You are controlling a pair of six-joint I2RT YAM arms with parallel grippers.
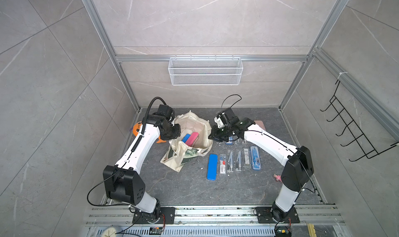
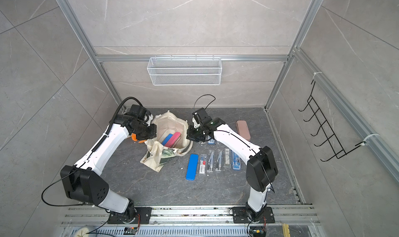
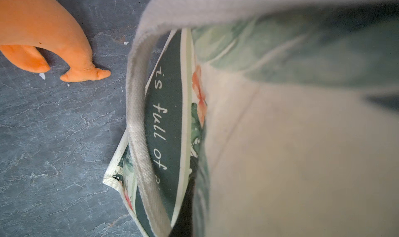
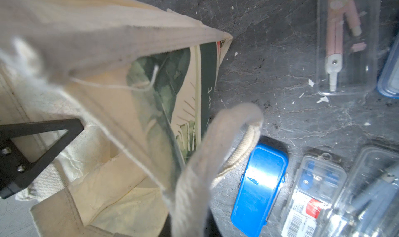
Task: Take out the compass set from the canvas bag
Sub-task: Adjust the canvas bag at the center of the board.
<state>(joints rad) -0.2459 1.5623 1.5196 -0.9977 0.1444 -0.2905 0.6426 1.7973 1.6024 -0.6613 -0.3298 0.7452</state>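
Surface: dark grey marbled stone tabletop, grey tiled walls.
Left gripper: jaws together, pinching left rim of cream canvas bag.
Contents: blue oblong case, pink oblong case, likely compass sets, in the mouth.
Right gripper: jaws clamped on right rim.
Method: hold one rim taut; other arm grips one case across its width.

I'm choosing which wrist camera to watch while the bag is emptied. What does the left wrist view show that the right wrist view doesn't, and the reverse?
Only the left wrist view shows the orange plush toy. Only the right wrist view shows the blue case, clear cases, one with a pink compass, and a black gripper finger against the cloth. Both show the canvas bag, its green print, a handle and the dark tabletop.
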